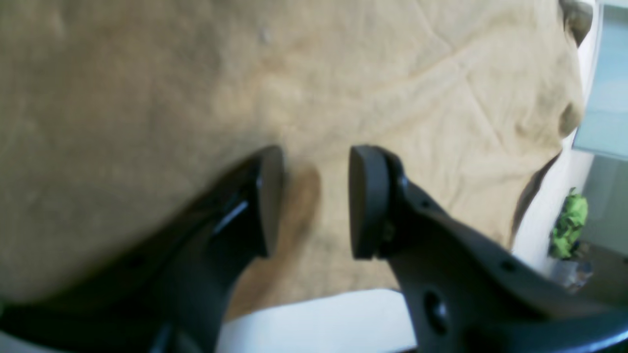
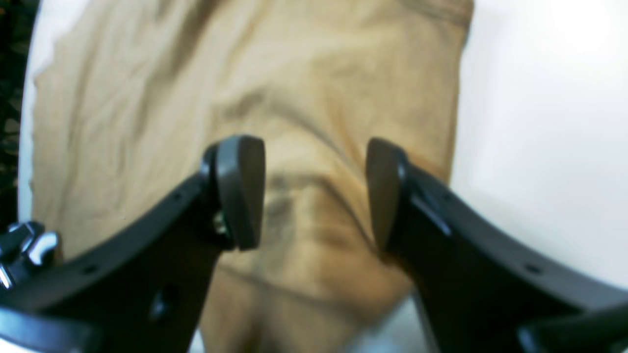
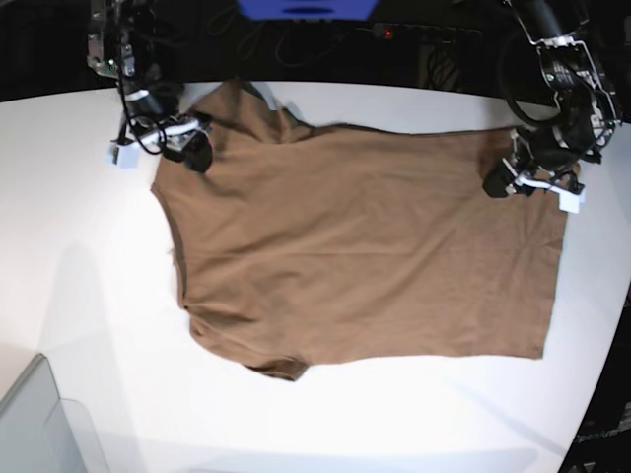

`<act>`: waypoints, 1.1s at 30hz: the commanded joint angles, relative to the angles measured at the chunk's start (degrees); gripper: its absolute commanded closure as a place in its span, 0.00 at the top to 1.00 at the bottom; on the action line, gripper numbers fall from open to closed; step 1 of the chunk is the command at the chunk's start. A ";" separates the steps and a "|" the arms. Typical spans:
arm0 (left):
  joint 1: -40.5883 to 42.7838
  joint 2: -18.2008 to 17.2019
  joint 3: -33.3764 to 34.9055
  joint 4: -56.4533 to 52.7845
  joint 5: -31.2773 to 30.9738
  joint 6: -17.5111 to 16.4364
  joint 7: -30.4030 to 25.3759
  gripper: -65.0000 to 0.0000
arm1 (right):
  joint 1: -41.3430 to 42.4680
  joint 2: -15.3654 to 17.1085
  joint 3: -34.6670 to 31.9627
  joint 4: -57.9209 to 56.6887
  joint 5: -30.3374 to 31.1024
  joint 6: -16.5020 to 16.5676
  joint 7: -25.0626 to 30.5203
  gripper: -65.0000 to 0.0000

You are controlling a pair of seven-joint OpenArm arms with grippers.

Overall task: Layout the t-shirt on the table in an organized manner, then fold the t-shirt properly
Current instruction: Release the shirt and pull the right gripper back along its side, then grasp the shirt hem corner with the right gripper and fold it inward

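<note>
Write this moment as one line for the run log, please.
t-shirt: spread on table, unfolded | left gripper: open over far edge | right gripper: open over far corner | fold: not started

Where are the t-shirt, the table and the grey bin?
t-shirt [image 3: 365,256], base view, middle of the spread body.
table [image 3: 79,227], base view, bare white top beside the shirt.
grey bin [image 3: 35,424], base view, translucent wall at the corner.

The shirt [image 3: 365,246] is tan-brown, plain and soft. It is spread out flat on the white table [image 3: 79,286], lying sideways. One short sleeve is seen at the near left and one at the far left. The straight bottom edge is at the right. Small wrinkles are seen.
</note>
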 commanded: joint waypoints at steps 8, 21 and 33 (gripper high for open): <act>2.91 -2.85 -0.85 8.05 -7.79 0.68 0.96 0.35 | -4.25 0.62 -0.86 14.26 -0.20 -0.42 -0.92 0.52; -2.80 -2.59 -5.68 7.35 -8.41 0.85 0.52 0.35 | 26.43 9.76 -7.72 -2.54 -0.28 -0.68 -1.36 0.52; -4.74 -2.67 -3.57 0.58 5.57 0.77 0.43 0.35 | 61.77 13.19 -21.43 -45.96 -0.37 -0.42 -0.05 0.52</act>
